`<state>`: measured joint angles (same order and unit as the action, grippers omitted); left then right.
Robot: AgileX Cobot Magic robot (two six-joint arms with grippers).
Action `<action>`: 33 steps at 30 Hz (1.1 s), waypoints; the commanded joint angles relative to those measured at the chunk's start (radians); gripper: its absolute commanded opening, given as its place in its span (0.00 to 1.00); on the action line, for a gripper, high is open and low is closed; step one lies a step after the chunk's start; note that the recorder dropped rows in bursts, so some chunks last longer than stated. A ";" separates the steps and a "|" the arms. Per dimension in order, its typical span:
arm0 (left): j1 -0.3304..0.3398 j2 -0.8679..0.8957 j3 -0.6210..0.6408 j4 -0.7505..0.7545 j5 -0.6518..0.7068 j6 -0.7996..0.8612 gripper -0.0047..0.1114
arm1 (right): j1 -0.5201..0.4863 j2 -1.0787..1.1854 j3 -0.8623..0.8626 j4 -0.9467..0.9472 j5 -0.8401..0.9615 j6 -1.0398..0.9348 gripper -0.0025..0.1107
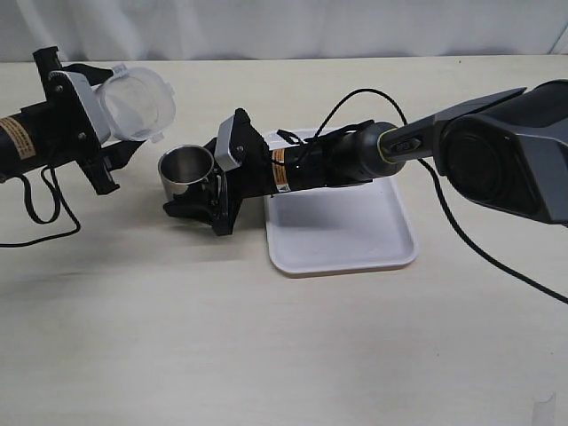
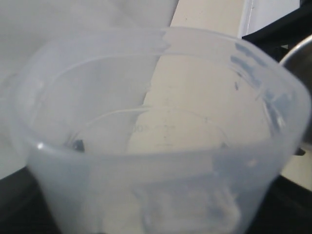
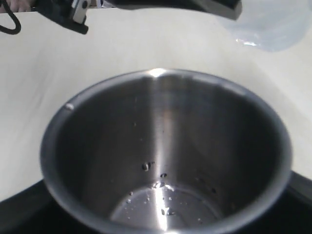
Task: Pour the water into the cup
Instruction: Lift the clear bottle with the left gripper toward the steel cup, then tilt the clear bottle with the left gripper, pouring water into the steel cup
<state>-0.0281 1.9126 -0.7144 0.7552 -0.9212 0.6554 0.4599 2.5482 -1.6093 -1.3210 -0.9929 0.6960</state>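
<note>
Cup [image 1: 185,169] of brushed steel stands upright on the bench [image 1: 266,355], just beside the left edge of the white tray [image 1: 346,235]. It sits between the fingers of the right claw [image 1: 188,188], which is clamped on its sides. A few water drops [image 3: 161,187] dot its bottom. Up and to its left, the left claw [image 1: 120,111] grips the clear plastic container [image 1: 142,102], steeply tilted, raised off the bench and apart from the cup.

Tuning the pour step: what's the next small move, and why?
Probably slide the container across until its lip is above the cup, before tipping more. It's raised and tilted, but off to the cup's side, and the cup holds only droplets.
</note>
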 commanded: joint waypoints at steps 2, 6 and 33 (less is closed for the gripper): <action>-0.007 -0.006 -0.009 -0.004 -0.038 0.004 0.04 | -0.006 -0.002 -0.001 -0.006 -0.059 0.006 0.06; -0.007 -0.006 -0.011 0.003 -0.040 0.010 0.04 | -0.006 -0.002 -0.001 -0.034 -0.057 0.006 0.06; -0.007 -0.006 -0.030 0.082 -0.016 0.084 0.04 | -0.004 -0.002 -0.001 -0.074 -0.051 0.006 0.06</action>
<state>-0.0281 1.9126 -0.7361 0.8379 -0.9053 0.7261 0.4599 2.5482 -1.6093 -1.3999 -1.0301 0.6967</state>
